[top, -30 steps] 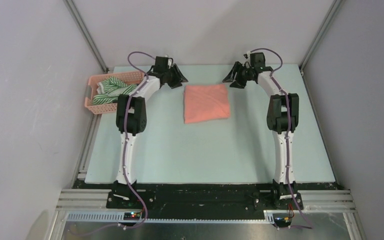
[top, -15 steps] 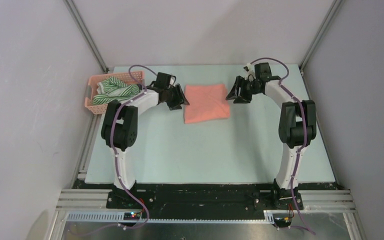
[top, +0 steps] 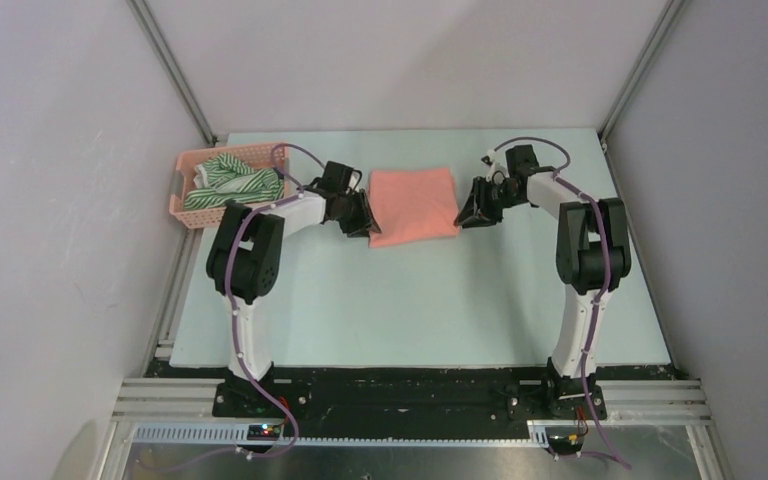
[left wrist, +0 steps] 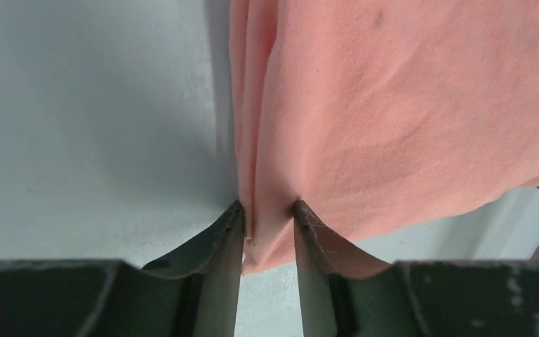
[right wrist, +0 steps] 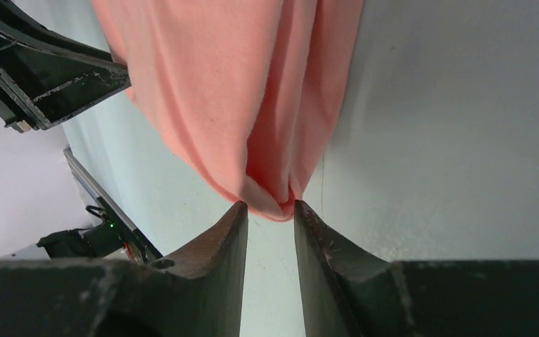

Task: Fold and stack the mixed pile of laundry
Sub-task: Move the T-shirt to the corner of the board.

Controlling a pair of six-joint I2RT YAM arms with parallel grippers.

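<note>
The counter (top: 410, 310) bears the folded salmon-pink shirt (top: 412, 200), lying between both pincers. A pink basket (top: 188, 190) holding the striped garment (top: 228, 178) sits beyond the left pincer (left wrist: 268, 210), which is narrowed onto one shirt corner. The right pincer (right wrist: 270, 209) nips the other.

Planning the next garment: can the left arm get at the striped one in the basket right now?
Probably, once freed: the striped garment lies uncovered in the open basket beside that arm, but the left gripper is pinching the salmon shirt.
</note>
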